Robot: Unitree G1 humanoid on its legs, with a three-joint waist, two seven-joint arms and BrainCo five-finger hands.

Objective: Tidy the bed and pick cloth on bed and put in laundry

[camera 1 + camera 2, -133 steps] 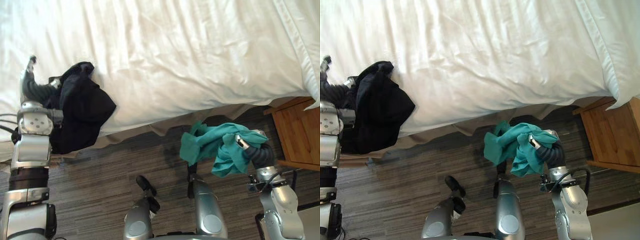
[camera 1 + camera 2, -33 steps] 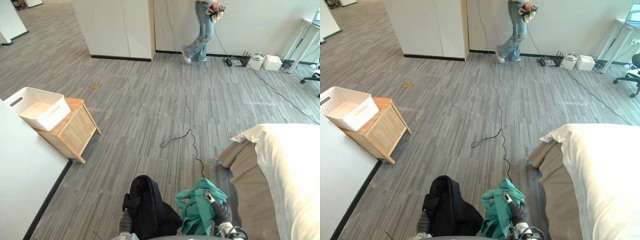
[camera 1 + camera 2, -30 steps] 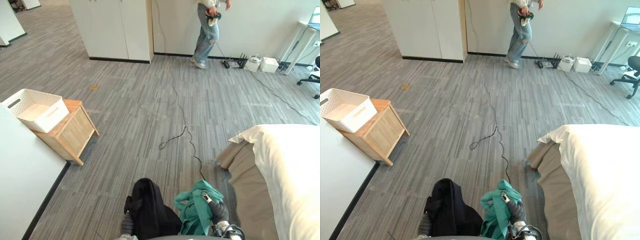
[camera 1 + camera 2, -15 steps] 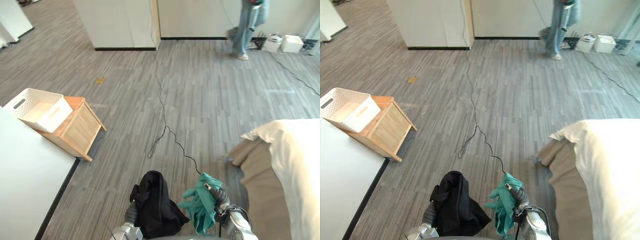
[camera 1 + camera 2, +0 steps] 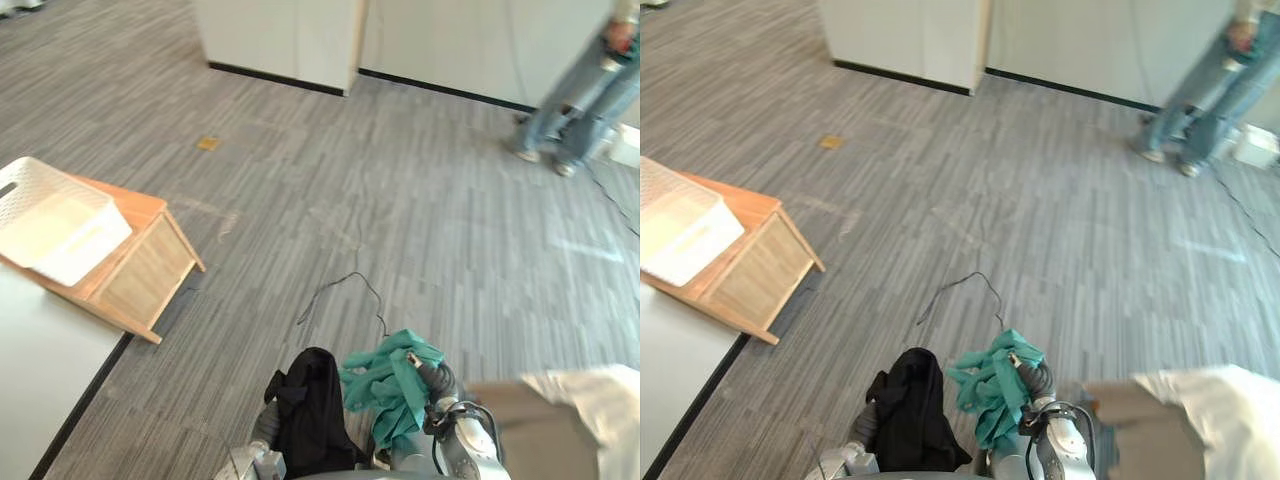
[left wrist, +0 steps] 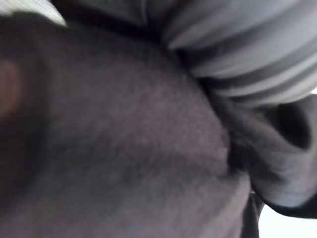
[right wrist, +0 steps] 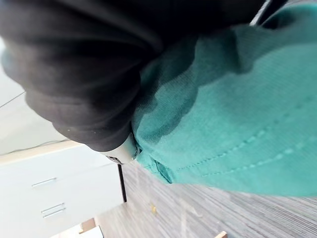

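Note:
A black cloth (image 5: 318, 415) hangs in a bundle from my left hand (image 5: 262, 428) at the bottom of the view, above the grey floor. It covers the hand's fingers, and up close the same black cloth (image 6: 124, 148) lies right against the camera. Beside it a teal cloth (image 5: 385, 385) droops from my right hand (image 5: 437, 381), whose fingers are curled round it. In the right wrist view the teal cloth (image 7: 237, 114) bunches against the dark ribbed cover. A white laundry basket (image 5: 50, 220) sits on a low wooden cabinet (image 5: 140, 270) at the left.
The corner of the bed (image 5: 590, 400), white sheet over a tan base, lies at the lower right. A white surface (image 5: 40, 370) borders the lower left. White cupboards (image 5: 290, 40) stand at the back. A person (image 5: 580, 90) walks at the far right.
The whole picture has shifted, so the camera has turned: basket and cabinet sit larger at the left and less of the bed shows. The person has walked right. Both cloths stay in my hands.

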